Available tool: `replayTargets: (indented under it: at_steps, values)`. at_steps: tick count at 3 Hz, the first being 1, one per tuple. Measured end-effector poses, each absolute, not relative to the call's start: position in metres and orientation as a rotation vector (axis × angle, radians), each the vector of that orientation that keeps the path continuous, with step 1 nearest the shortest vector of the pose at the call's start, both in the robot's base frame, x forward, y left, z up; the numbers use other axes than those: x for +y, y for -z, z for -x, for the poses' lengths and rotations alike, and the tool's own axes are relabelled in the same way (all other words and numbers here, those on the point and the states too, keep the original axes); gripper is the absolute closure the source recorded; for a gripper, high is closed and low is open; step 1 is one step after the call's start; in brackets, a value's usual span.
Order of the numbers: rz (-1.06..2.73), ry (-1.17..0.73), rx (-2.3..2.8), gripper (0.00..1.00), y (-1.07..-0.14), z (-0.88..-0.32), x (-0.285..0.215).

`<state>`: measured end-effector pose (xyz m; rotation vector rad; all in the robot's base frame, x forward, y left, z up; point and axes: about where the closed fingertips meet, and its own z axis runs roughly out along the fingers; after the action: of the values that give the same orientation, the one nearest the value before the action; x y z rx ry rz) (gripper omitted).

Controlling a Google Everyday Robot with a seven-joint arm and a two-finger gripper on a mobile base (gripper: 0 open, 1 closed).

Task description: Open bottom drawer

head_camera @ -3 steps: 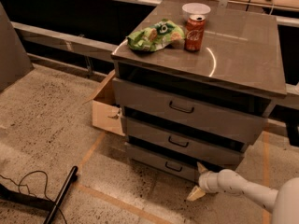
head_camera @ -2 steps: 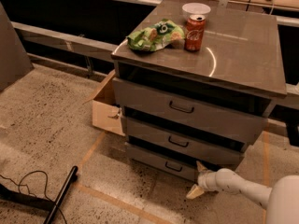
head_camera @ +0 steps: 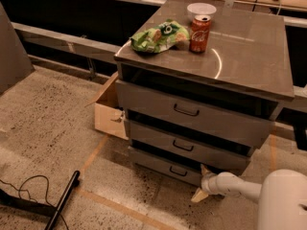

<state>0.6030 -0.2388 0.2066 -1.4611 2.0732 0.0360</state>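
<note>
The bottom drawer [head_camera: 158,163] is the lowest, slimmest grey front of the cabinet, with a small dark wire handle [head_camera: 178,172]. My gripper [head_camera: 202,182] is low by the floor at the right end of that drawer front, to the right of the handle. Its two tan fingers [head_camera: 199,195] are spread apart, one pointing up towards the drawer's upper edge and one down-left to the floor. They hold nothing. The white arm [head_camera: 240,188] comes in from the bottom right.
The middle drawer [head_camera: 184,145] and top drawer [head_camera: 192,111] are above. On the cabinet top [head_camera: 249,51] lie a green snack bag [head_camera: 158,35], a red can [head_camera: 199,28] and a white bowl [head_camera: 201,8]. A cardboard box [head_camera: 110,114] stands at the left, and a black rod and cable [head_camera: 62,200] lie on the floor.
The gripper stays at the right end of the bottom drawer. The white arm body has come further into view at the bottom right. The drawers have not visibly moved.
</note>
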Motion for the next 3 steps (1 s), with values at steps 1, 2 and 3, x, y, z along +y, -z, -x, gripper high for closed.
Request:
replayTargets:
  at_steps: [1, 2, 3]
  values:
    - [1.462, -0.027, 2.082, 0.24, -0.196, -0.609, -0.240]
    - [1.464, -0.032, 2.087, 0.47, -0.190, -0.609, -0.239]
    - [1.475, -0.080, 2.107, 0.70, -0.188, -0.595, -0.236]
